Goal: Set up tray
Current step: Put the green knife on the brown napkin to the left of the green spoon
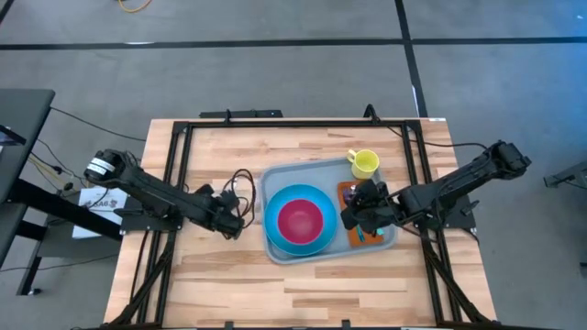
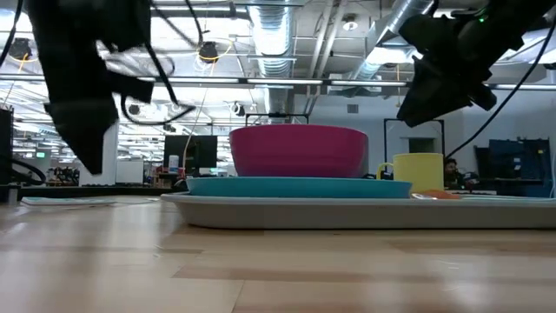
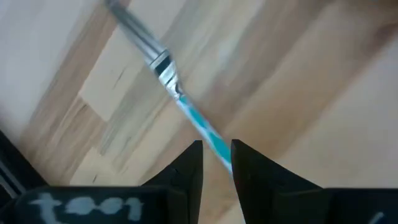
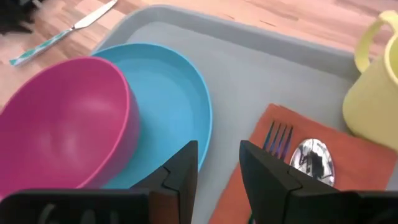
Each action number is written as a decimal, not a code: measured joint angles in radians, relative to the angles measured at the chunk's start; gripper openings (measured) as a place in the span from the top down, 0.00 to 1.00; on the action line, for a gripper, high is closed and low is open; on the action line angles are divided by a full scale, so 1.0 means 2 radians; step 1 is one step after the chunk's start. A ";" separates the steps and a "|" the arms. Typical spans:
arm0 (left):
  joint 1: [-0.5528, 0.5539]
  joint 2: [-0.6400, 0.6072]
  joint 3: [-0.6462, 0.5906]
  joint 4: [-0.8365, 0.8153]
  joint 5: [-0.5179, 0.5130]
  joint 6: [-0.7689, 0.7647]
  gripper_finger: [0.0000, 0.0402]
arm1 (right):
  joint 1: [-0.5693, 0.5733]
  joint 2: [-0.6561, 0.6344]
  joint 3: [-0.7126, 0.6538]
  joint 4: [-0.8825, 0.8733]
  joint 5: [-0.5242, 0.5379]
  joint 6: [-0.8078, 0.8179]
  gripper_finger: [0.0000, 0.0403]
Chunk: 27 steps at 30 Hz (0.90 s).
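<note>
- The tray (image 1: 275,181) is sitting on the wooden table (image 1: 229,284), reaching from just beside the left gripper (image 1: 229,223) across to underneath the right gripper (image 1: 359,216).
- It is already carrying a blue plate (image 1: 275,240) with a pink bowl (image 1: 300,221) on it, an orange napkin (image 4: 367,168) and a yellow mug (image 1: 365,163).
- The right gripper is hovering over the napkin with its fingers parted and gripping nothing; just ahead of its tips a fork (image 4: 278,138) and a spoon (image 4: 313,158) are lying side by side on the napkin.
- The left gripper is hanging over bare table beside the tray; a knife (image 3: 171,87) with a teal handle is lying below it, the handle running into the narrow gap between its fingers (image 3: 189,163).
- Whether those fingers are actually pinching the handle I cannot tell; the knife looks to be resting on the wood.
- Judging by this, the step in hand is the knife, the one piece not yet on the tray.
- The next move is calling for a firm grip on the slim handle, a lift over the raised rim, and a placement on the napkin next to the spoon, with the right arm clearing out of the way.
</note>
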State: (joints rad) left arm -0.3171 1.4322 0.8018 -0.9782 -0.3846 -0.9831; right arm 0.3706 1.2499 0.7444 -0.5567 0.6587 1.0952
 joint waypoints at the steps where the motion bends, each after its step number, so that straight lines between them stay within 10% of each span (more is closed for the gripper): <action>1: 0.009 0.000 -0.012 0.010 -0.003 -0.001 0.82 | 0.000 0.000 0.000 0.001 0.000 -0.006 0.72; 16: 0.108 0.000 -0.092 0.154 0.025 0.008 0.82 | -0.049 -0.002 0.000 0.024 0.000 -0.143 0.72; 27: 0.110 0.000 -0.018 0.145 0.053 0.059 0.82 | -0.106 -0.026 0.000 0.043 -0.003 -0.221 0.72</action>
State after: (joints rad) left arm -0.0963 1.4322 0.7652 -0.6890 -0.2791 -0.8652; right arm 0.1590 1.1987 0.7452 -0.4714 0.6526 0.6533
